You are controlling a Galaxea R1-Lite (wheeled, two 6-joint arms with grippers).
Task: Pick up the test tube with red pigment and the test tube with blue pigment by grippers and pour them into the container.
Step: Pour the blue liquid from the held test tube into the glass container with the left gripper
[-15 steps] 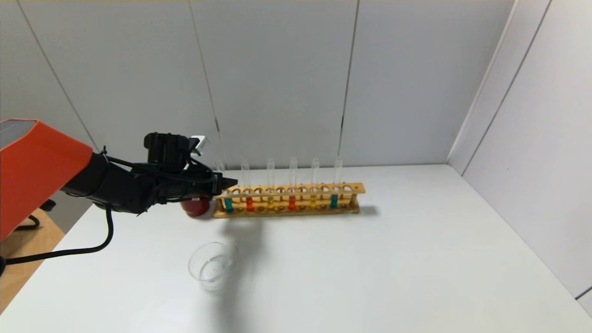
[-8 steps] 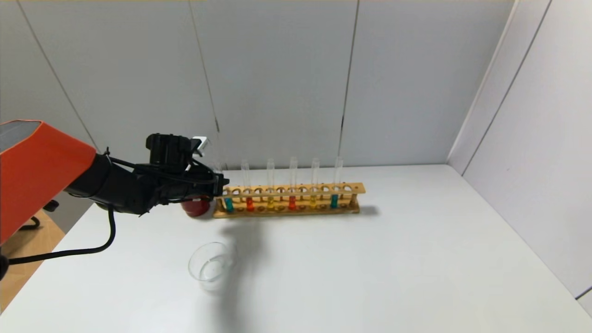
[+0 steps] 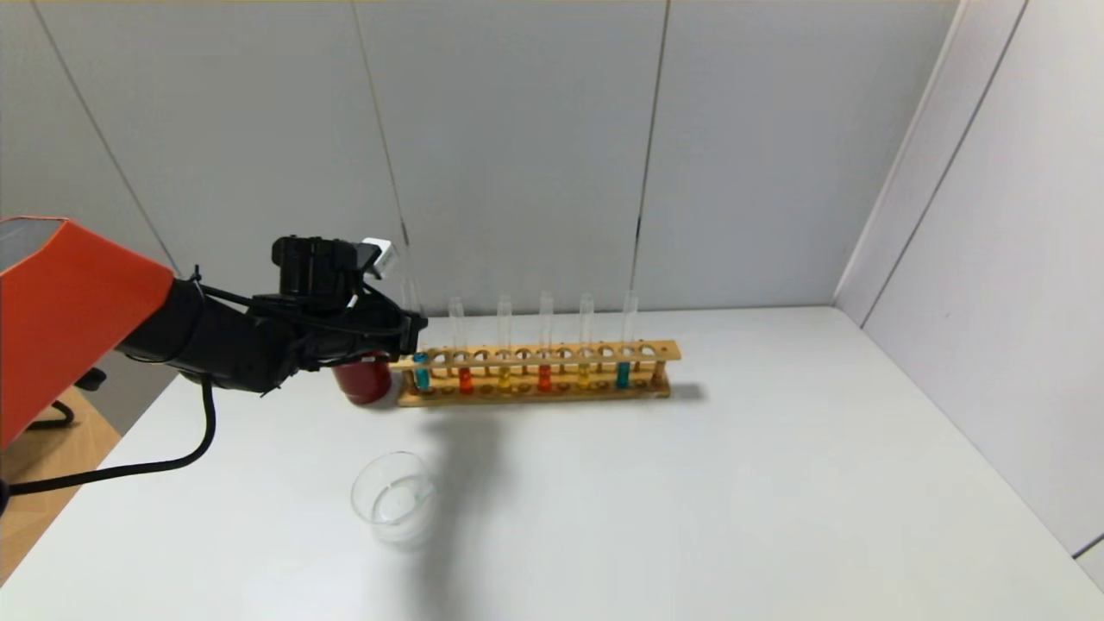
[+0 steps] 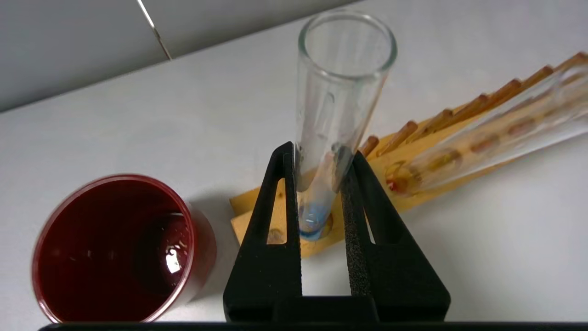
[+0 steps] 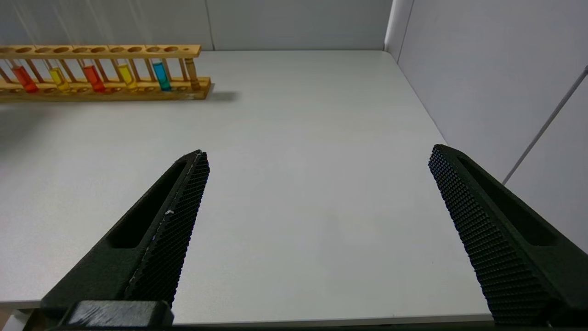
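My left gripper is shut on a test tube with blue pigment at the left end of the wooden rack. In the left wrist view the fingers clamp the tube, whose blue bottom hangs just above the rack base. Two red-pigment tubes and a second blue tube stand in the rack. The clear glass container sits on the table in front of the rack's left end. My right gripper is open and empty over the table's near right part.
A dark red cup stands right beside the rack's left end, under my left gripper. Yellow-liquid tubes stand between the others. Grey wall panels close the back and right sides of the white table.
My left gripper has closed in on the leftmost blue tube and risen a little, and the tube's blue column sits higher in the rack than before.
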